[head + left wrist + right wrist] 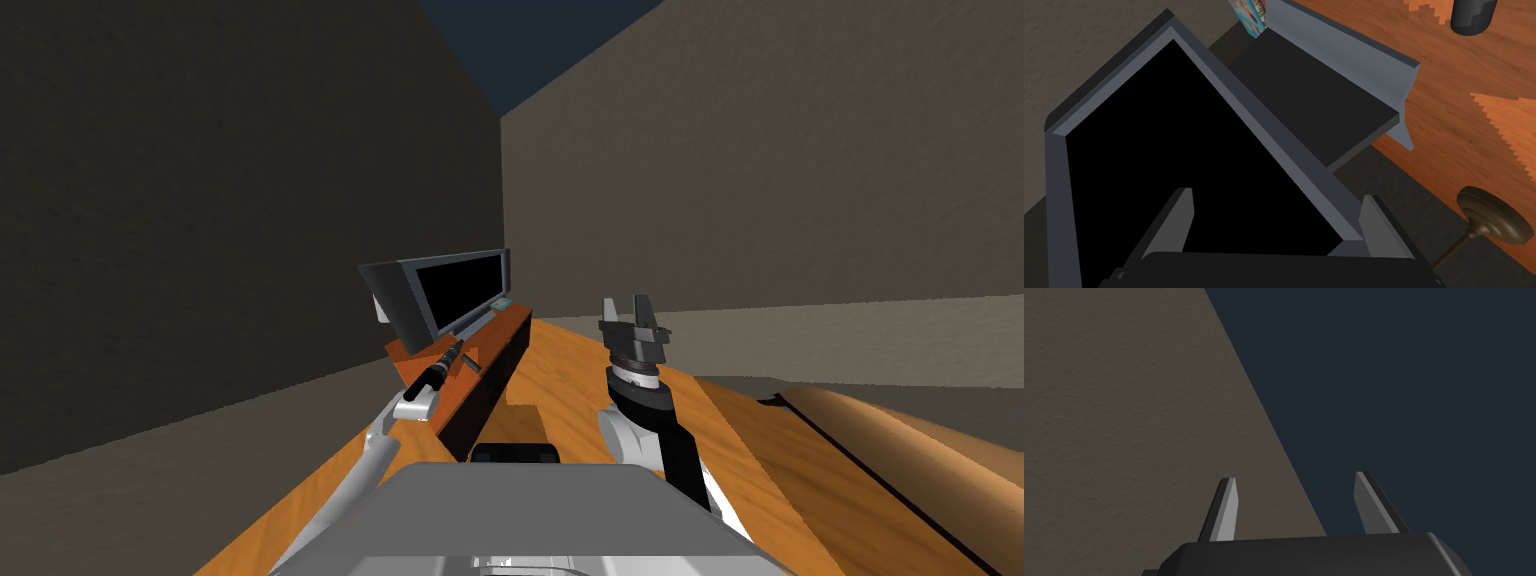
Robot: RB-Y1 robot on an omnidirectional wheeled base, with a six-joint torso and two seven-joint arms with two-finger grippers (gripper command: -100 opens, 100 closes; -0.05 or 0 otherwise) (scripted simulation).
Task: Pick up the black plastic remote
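Observation:
A television (450, 295) with a black screen and grey frame stands on a low orange-brown stand (480, 370) against the left wall. My left gripper (455, 355) reaches over the stand toward the screen. In the left wrist view its gripper (1274, 197) is open, with the black screen (1174, 165) close behind the fingers (1179, 220) and nothing between them. Beside the television lies a dark flat slab (1314, 100) with a raised grey edge. My right gripper (625, 305) is held up over the floor, open and empty (1294, 478).
A teal box (503, 303) sits at the stand's far end (1251, 12). A brown round knob on a thin stalk (1491, 215) lies near the stand's edge. A dark cylinder (1471, 15) stands on the stand. Tan rounded furniture (900, 440) is at my right.

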